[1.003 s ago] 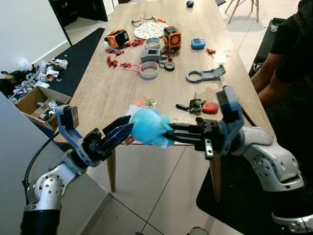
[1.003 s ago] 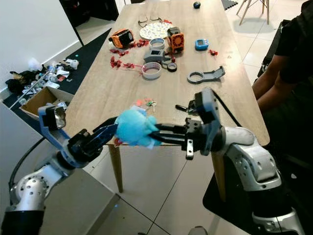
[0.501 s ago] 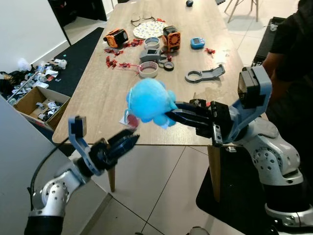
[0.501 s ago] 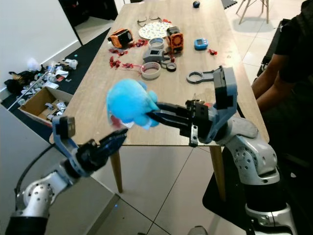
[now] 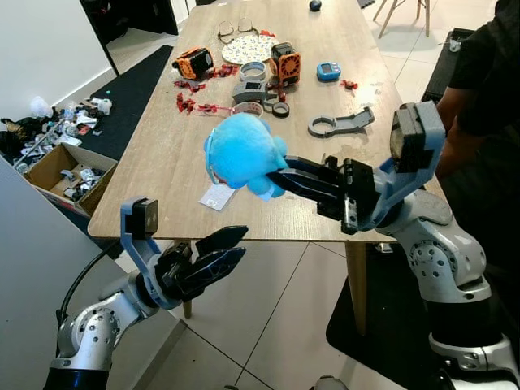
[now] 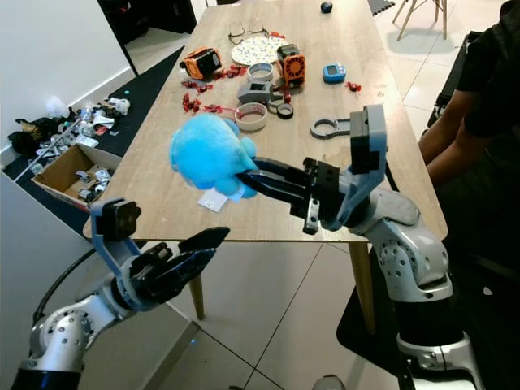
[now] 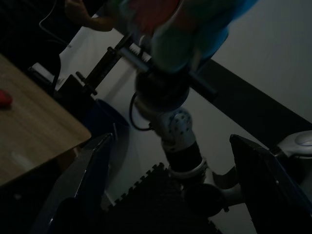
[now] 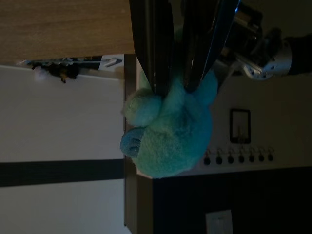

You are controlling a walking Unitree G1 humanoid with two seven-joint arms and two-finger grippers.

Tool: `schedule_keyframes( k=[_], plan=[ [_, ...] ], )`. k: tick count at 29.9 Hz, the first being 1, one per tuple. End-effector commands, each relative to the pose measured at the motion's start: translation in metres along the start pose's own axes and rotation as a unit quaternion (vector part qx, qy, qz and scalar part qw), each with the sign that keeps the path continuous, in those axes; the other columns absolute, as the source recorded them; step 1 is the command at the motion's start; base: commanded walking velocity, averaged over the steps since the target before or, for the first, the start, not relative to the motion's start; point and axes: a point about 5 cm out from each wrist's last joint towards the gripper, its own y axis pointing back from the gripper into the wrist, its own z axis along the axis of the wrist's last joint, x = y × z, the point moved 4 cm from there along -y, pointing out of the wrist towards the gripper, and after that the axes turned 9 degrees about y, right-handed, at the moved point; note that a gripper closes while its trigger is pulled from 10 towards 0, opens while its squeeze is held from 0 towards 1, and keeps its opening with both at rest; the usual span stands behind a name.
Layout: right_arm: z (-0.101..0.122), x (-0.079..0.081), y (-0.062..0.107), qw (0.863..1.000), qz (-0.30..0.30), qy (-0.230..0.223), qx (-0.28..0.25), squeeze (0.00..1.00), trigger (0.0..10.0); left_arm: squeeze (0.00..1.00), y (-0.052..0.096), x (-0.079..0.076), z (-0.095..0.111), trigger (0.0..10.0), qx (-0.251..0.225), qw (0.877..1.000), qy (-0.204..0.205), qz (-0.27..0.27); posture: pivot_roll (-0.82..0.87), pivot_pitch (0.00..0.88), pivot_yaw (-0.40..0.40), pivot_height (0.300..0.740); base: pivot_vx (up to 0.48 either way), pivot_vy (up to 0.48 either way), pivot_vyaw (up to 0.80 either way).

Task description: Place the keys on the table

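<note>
Right gripper (image 5: 280, 177) pinching blue plush (image 5: 240, 151) over table (image 5: 179, 154), left gripper (image 5: 231, 248) spread below edge

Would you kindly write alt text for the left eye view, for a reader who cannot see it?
The right gripper holds a blue plush toy above a cluttered wooden table. The left gripper hangs open below the table's near edge, and a seated person is at the right.
</note>
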Motion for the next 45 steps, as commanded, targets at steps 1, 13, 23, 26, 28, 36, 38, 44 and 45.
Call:
schedule_keyframes(
  k=[1, 13, 23, 26, 28, 36, 38, 44, 45],
  plan=[
    [-0.002, 0.003, -0.003, 1.0, 0.009, 0.004, 0.003, 0.0, 0.0, 0.0, -0.003, -0.001, 0.001, 10.0, -0.007, 1.0, -0.003, -0.002, -0.09, 0.127, 0.114, 0.74, 0.0, 0.0, 0.0],
    [-0.018, 0.015, -0.006, 0.999, 0.038, -0.018, 0.034, 0.0, 0.0, 0.0, -0.013, -0.004, 0.013, 10.0, -0.034, 0.999, -0.017, -0.013, -0.09, 0.127, 0.114, 0.74, 0.0, 0.0, 0.0],
    [-0.028, 0.012, 0.0, 0.997, 0.02, -0.008, 0.073, 0.0, 0.0, 0.0, -0.014, -0.001, 0.024, 10.0, -0.057, 0.998, -0.038, 0.005, -0.1, 0.132, 0.122, 0.74, 0.0, 0.0, 0.0],
    [-0.03, 0.008, 0.002, 0.997, 0.006, 0.001, 0.081, 0.0, 0.0, 0.0, -0.012, 0.003, 0.031, 10.0, -0.07, 0.996, -0.049, 0.018, -0.1, 0.132, 0.122, 0.74, 0.0, 0.0, 0.0],
    [-0.03, 0.004, 0.002, 0.996, -0.005, 0.006, 0.084, 0.0, 0.0, 0.0, -0.012, 0.004, 0.034, 10.0, -0.072, 0.996, -0.052, 0.021, -0.1, 0.132, 0.122, 0.74, 0.0, 0.0, 0.0],
    [-0.037, 0.002, 0.001, 0.995, -0.017, 0.009, 0.099, 0.0, 0.0, 0.0, -0.011, 0.007, 0.037, 10.0, -0.08, 0.995, -0.056, 0.031, -0.1, 0.133, 0.125, 0.74, 0.0, 0.0, 0.0],
    [-0.038, 0.002, 0.0, 0.995, -0.016, 0.008, 0.102, 0.0, 0.0, 0.0, -0.011, 0.008, 0.038, 10.0, -0.084, 0.994, -0.058, 0.035, -0.1, 0.133, 0.125, 0.74, 0.0, 0.0, 0.0],
    [-0.045, 0.002, 0.0, 0.993, -0.019, 0.005, 0.119, 0.0, 0.0, 0.0, -0.011, 0.016, 0.05, 10.0, -0.115, 0.989, -0.073, 0.061, -0.1, 0.133, 0.125, 0.74, 0.0, 0.0, 0.0],
    [-0.045, 0.002, 0.001, 0.992, -0.019, 0.004, 0.121, 0.0, 0.0, 0.0, -0.011, 0.017, 0.052, 10.0, -0.12, 0.988, -0.075, 0.065, -0.1, 0.133, 0.125, 0.74, 0.0, 0.0, 0.0]
  ],
)
